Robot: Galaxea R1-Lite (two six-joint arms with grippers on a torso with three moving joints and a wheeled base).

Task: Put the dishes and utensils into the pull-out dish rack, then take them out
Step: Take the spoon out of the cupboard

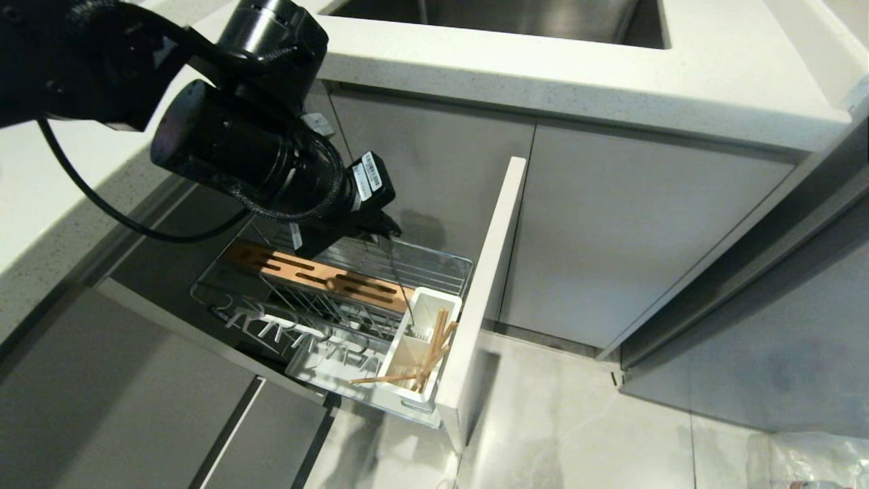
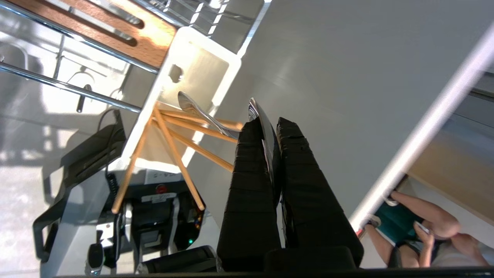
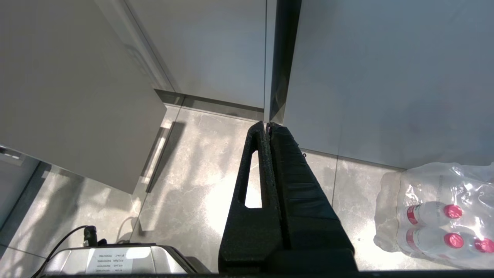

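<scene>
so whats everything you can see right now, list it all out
pull-out dish rack: one, chrome wire, pulled out below the counter
bamboo strip: one, brown, slotted, across the rack
utensil cup: one, white, rack corner by the cabinet front
chopsticks: several, light wood, leaning in the cup
spoon: one, silver, handle in the cup
cabinet front: one, white, at the rack's end
countertop: one, white speckled, above
sink: one, steel, set in the countertop
water bottles: wrapped pack, red caps, on the floor
person: one, seated, in the background
left end effector: black, shut on the spoon's bowl
right end effector: black, shut, parked above the floor
</scene>
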